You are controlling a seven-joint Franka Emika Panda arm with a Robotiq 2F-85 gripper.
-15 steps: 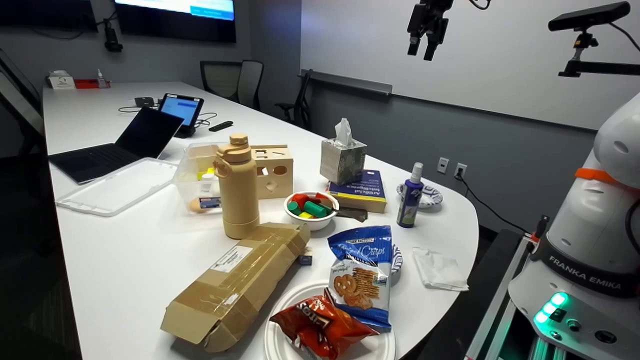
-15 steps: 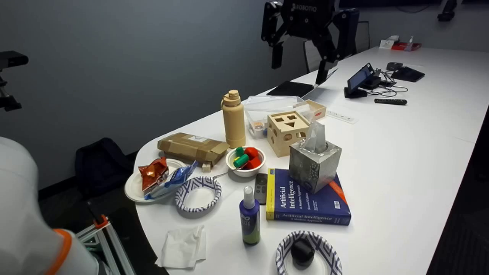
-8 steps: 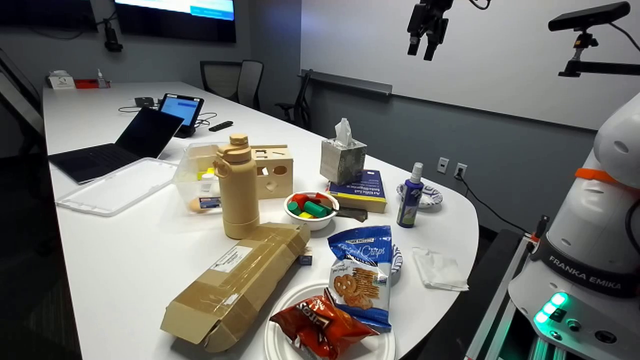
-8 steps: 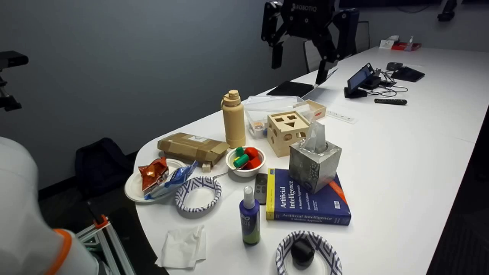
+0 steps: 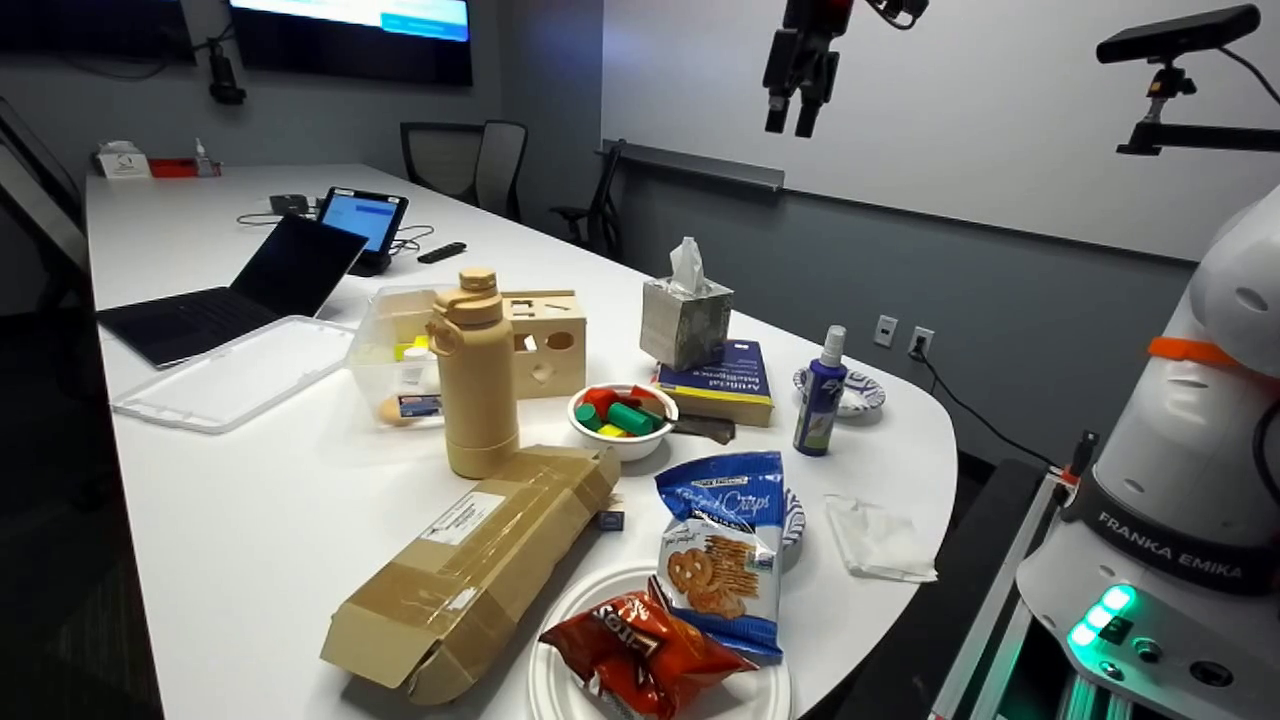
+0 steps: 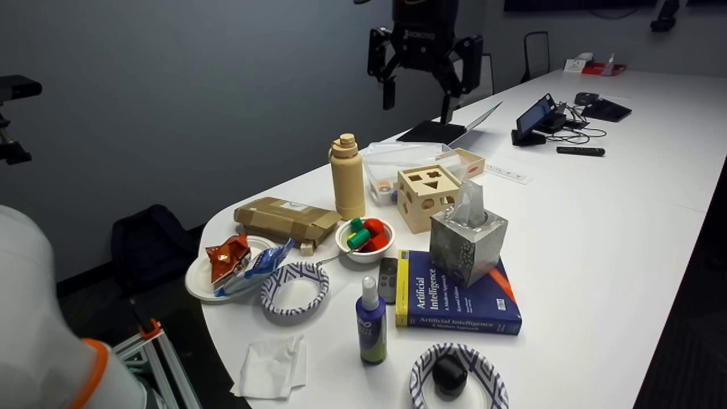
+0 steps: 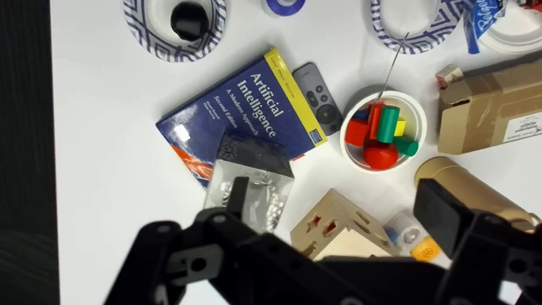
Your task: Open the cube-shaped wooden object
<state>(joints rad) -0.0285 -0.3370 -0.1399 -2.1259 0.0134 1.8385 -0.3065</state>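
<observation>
Cube (image 6: 426,200), just one, pale wood pierced with cut-out shapes, sits just right of centre in an exterior view, partly behind one silvery tissue box (image 6: 459,250); two crinkled snack bags (image 6: 228,258) at left, two zigzag-patterned bowls (image 6: 296,295) lower down. And the claw (image 6: 417,108): jaws wide apart, empty, hanging high at top middle!

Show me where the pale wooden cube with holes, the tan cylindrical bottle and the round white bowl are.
Pale wooden cube (image 6: 425,216), in an exterior view: side face.
Tan cylindrical bottle (image 6: 348,184), in an exterior view: its body.
Round white bowl (image 7: 413,120), wrist view: bare inner wall.
</observation>
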